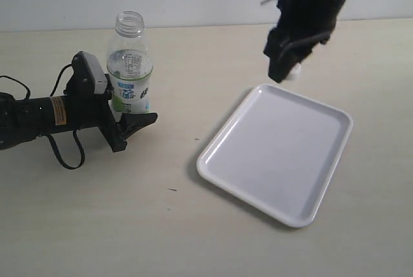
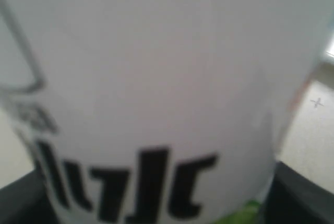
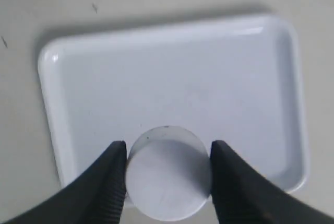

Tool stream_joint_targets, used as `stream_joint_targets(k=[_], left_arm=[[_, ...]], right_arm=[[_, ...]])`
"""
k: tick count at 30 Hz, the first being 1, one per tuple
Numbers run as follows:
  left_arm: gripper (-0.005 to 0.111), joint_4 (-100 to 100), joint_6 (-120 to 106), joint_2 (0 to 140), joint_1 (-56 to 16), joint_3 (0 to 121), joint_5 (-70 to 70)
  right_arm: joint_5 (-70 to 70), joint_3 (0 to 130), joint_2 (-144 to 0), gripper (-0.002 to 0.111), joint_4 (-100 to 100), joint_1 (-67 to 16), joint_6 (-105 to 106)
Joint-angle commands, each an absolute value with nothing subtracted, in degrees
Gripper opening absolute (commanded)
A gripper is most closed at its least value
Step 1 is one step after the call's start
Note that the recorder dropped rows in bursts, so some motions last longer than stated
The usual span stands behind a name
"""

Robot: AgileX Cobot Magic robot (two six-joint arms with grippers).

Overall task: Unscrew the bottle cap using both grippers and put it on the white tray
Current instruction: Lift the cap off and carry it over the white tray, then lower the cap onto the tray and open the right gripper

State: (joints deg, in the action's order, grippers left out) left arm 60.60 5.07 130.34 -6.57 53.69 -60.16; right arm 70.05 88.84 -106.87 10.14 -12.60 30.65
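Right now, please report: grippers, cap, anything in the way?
Left gripper shut on bottle, upright, uncapped. Right gripper shut on bottle cap, held over white tray edge. Nothing seen in the way.

In the left wrist view the bottle between the fingers of the left gripper is cut off by the frame and out of focus. Its black label lettering is unreadable, and the fingers appear only as dark corners. In the exterior view the bottle base is hidden behind the near finger, and the far finger is behind the bottle. The bottle cap inside the right gripper shows there only as a white sliver. In the right wrist view it covers the white tray rim directly beneath, and both fingers run off the frame.
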Motion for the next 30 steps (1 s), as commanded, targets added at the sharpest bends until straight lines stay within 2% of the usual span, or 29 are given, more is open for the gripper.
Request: stream_joint_targets(k=[1, 9, 13, 30], left_arm=[[0.0, 61.1, 5.2, 130.5, -6.6, 53.5, -58.8], [0.0, 61.1, 5.2, 130.5, -6.6, 53.5, -58.8], [0.0, 61.1, 5.2, 130.5, -6.6, 53.5, -58.8], [0.0, 61.2, 5.3, 130.5, -6.6, 53.5, -58.8]], right_arm=[[66.1, 79.6, -106.5, 0.0, 10.1, -11.2, 30.3], [42.5, 65.1, -106.9, 0.0, 10.1, -11.2, 28.7], [36.3, 61.5, -106.9, 0.0, 10.5, -11.2, 28.2], [31.6, 60.3, -112.6, 0.0, 12.9, -11.2, 28.4]])
